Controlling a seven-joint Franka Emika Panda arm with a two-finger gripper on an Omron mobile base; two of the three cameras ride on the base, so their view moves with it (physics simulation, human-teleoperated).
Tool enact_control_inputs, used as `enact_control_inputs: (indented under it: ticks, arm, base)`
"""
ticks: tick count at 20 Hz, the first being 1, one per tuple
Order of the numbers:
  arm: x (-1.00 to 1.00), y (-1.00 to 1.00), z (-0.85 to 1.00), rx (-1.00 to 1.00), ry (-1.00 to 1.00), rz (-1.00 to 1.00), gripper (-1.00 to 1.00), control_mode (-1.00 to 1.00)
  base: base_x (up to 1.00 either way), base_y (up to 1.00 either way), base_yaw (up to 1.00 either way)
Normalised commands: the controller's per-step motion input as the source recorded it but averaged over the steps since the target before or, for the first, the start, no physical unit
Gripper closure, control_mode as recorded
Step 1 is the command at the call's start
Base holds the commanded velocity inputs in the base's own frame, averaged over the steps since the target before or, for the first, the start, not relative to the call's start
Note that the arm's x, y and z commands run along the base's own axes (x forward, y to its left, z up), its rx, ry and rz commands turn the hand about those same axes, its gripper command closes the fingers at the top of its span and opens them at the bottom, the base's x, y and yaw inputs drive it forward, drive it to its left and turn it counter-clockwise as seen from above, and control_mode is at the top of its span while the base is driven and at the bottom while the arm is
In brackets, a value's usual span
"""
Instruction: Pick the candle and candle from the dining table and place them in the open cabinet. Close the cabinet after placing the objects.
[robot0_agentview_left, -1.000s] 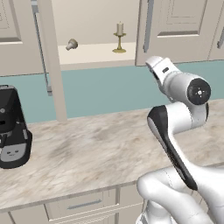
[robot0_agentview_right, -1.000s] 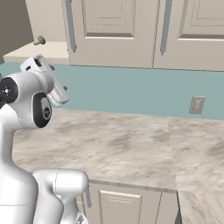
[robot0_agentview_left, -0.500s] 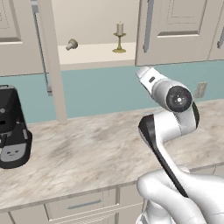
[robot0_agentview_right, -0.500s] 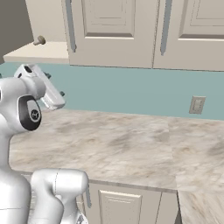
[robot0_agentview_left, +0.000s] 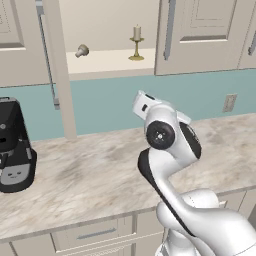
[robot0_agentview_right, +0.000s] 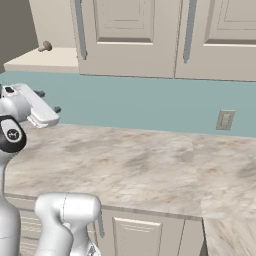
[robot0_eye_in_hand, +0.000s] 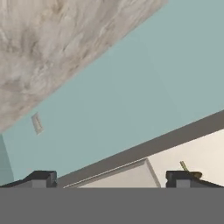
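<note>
Arm swung left, lower | cabinet (robot0_agentview_left: 105, 60) shelf — 2 candles (robot0_agentview_left: 136, 42) | pincer (robot0_eye_in_hand: 113, 178) wide open — empty

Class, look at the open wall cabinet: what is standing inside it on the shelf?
On the cabinet shelf stand a white candle on a brass holder and, left of it, a small toppled candle. The door and frame hide the shelf's ends.

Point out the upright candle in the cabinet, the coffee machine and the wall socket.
upright candle (robot0_agentview_left: 136, 33), left base view, on its wax body.
coffee machine (robot0_agentview_left: 14, 145), left base view, on its dark front.
wall socket (robot0_agentview_right: 225, 120), right base view, on its plate.
</note>
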Motion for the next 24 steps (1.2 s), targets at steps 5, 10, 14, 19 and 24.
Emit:
enact_control_inputs:
  ticks: [5,10,14,19,24]
  arm:
    - [0.00,0.09,-0.05,-0.08,0.01,-0.03,-1.00,-1.00]
    - [-0.01,0.35,-0.01,-0.18,0.01,-0.02,-1.00,-1.00]
    - [0.00,0.42,-0.09,-0.21,0.01,-0.03,-1.00,-1.00]
    - [-0.06,0.43,0.00,-0.22,0.00,-0.06,-1.00,-1.00]
    - [-0.11,0.44,0.00,-0.23,0.00,-0.06,-1.00,-1.00]
  base:
    - [0.00,0.00,0.00]
    - [0.00,0.00,0.00]
    - [0.00,0.00,0.00]
    - [0.00,0.00,0.00]
    - [0.00,0.00,0.00]
